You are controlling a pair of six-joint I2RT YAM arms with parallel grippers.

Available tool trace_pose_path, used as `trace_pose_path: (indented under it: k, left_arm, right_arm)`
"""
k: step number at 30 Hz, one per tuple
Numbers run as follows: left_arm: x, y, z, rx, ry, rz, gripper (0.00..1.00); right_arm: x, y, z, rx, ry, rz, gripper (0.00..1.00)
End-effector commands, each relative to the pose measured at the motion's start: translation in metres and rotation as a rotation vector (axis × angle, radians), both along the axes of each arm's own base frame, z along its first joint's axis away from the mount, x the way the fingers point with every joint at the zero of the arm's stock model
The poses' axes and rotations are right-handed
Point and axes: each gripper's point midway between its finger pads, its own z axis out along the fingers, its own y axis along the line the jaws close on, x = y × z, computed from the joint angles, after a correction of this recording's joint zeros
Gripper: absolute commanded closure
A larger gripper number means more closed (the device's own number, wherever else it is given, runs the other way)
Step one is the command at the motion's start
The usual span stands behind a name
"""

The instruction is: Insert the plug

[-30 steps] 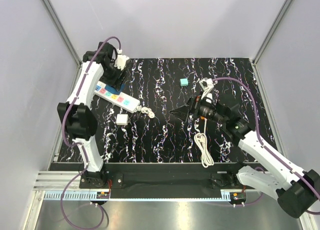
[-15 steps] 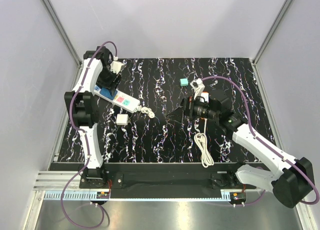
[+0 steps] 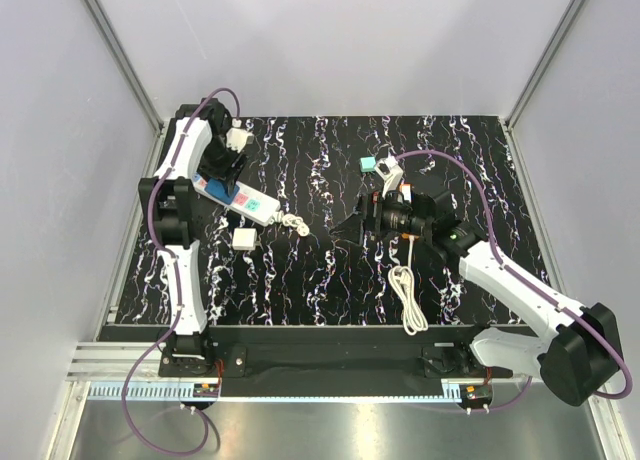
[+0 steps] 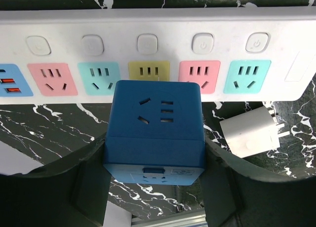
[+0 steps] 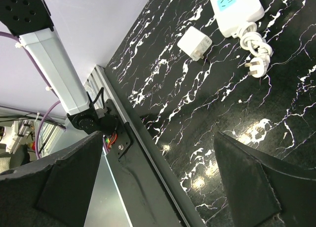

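Over the far-left end of the long white power strip with pastel-coloured sockets [image 3: 250, 202], the left tool [image 3: 221, 168] pinches a blue cube-shaped socket block [image 4: 154, 126] between its dark fingers [image 4: 86, 175]. Whether the block touches the strip cannot be told. Compared with a second ago, the left arm is folded back more tightly beside that end of the strip. The tool itself has come down towards it, with the same grip.

The small white cube-shaped plug adapter [image 3: 244, 238] lies on the black marbled bench [image 3: 330, 270] just on the near side of the strip, apart from it. Nothing holds it, and it has not moved.

Right of the strip, past its knotted white cord and three-pin plug [image 3: 295, 223], hovers the right tool [image 3: 352, 227]. Its jaws are spread wide and empty, and it has drifted closer to the strip than before. A tiny teal cube [image 3: 368, 164] sits well right of the strip.
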Motion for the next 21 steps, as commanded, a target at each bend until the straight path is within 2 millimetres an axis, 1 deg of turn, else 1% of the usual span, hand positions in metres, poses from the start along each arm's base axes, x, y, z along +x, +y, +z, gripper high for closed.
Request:
trace_pose_path:
  k: [1,3,6,9,16,18,21]
  left_arm:
    - [0.012,-0.003,0.009,-0.018,-0.041,-0.019,1.0]
    - [0.012,-0.002,0.004,-0.012,-0.032,-0.017,1.0]
    - [0.014,0.003,0.003,0.02,-0.033,-0.014,1.0]
    - [0.015,0.001,0.001,0.004,-0.033,-0.021,1.0]
    - [0.015,0.002,-0.01,0.008,-0.009,-0.025,1.0]
    - [0.014,0.002,-0.014,0.014,0.005,-0.026,1.0]
    - [0.009,0.006,-0.012,0.052,0.02,-0.026,1.0]
  right_arm:
    - [0.002,0.002,0.02,0.023,-0.06,0.019,0.0]
    - [0.001,0.002,0.019,0.022,-0.056,0.022,0.0]
    - [0.003,0.003,0.019,0.023,-0.056,0.02,0.0]
    - [0.003,0.003,0.018,0.021,-0.054,0.021,0.0]
    - [0.003,0.005,0.013,0.015,-0.043,0.032,0.0]
    - [0.003,0.005,0.011,0.01,-0.039,0.033,0.0]
    - [0.004,0.005,0.007,0.007,-0.031,0.031,0.0]
